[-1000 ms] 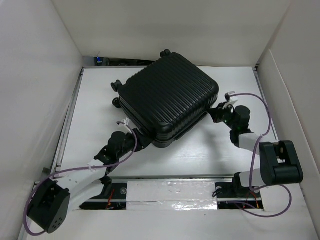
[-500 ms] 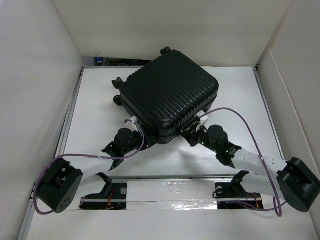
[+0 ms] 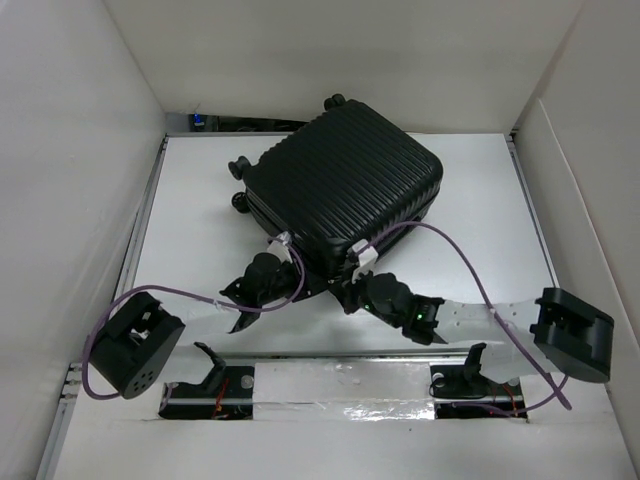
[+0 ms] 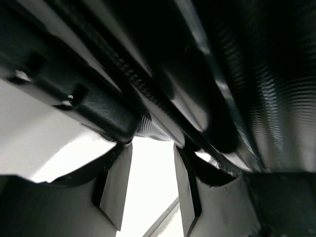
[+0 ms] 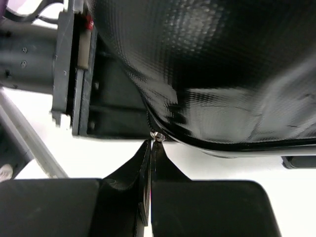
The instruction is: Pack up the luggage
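Note:
The luggage [image 3: 345,195] is a large black ribbed suitcase lying closed in the middle of the table, wheels at its far left. My left gripper [image 3: 296,281] is at its near edge, open, with the zipper seam [image 4: 148,98] just past its fingertips and nothing between the fingers [image 4: 116,182]. My right gripper [image 3: 347,293] is at the near corner, right beside the left one. In the right wrist view it [image 5: 151,148] is shut on a thin zipper pull whose metal ring [image 5: 157,135] joins the suitcase seam [image 5: 217,143].
White walls close in the table on the left, back and right. A metal rail [image 3: 340,352] runs along the near edge by the arm bases. Purple cables [image 3: 470,260] loop over both arms. The left arm's body [image 5: 44,54] is close beside the right gripper.
My right arm has swung from the suitcase's right side to its near corner. My left gripper has moved right along the near edge. The suitcase has shifted a little away and to the right.

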Available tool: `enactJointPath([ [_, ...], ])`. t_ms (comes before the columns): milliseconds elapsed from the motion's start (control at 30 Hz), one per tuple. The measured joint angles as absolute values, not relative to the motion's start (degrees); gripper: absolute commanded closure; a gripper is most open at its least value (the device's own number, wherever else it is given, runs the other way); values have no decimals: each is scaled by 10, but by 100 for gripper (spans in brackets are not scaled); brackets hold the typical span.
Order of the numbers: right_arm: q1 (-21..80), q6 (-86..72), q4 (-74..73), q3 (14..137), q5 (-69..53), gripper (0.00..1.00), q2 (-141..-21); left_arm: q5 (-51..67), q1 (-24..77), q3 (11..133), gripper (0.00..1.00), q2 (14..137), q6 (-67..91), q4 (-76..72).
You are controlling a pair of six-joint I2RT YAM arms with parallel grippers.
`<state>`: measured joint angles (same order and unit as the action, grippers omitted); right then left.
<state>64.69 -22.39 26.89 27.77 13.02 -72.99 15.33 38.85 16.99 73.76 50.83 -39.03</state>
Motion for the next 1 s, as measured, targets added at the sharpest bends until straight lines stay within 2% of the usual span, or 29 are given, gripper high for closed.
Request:
enactJointPath([
  [167, 679, -232, 253, 327, 231, 100, -783, 123, 403, 203, 61, 771, 498, -354],
  [300, 695, -245, 226, 338, 311, 100, -780, 91, 417, 241, 54, 790, 481, -320],
  [433, 709, -260, 181, 335, 335, 100, -742, 63, 430, 244, 36, 779, 462, -293],
  [533, 720, -270, 165, 307, 333, 100, -695, 59, 418, 228, 32, 723, 452, -262],
  [767, 754, -289, 156, 245, 291, 100, -605, -16, 207, 215, 23, 540, 478, -230],
  [867, 766, -293, 155, 236, 267, 100, -589, -19, 135, 266, 20, 542, 502, -225],
  [1000, 778, -303, 161, 215, 232, 100, -566, 9, 65, 362, 17, 609, 531, -221],
])
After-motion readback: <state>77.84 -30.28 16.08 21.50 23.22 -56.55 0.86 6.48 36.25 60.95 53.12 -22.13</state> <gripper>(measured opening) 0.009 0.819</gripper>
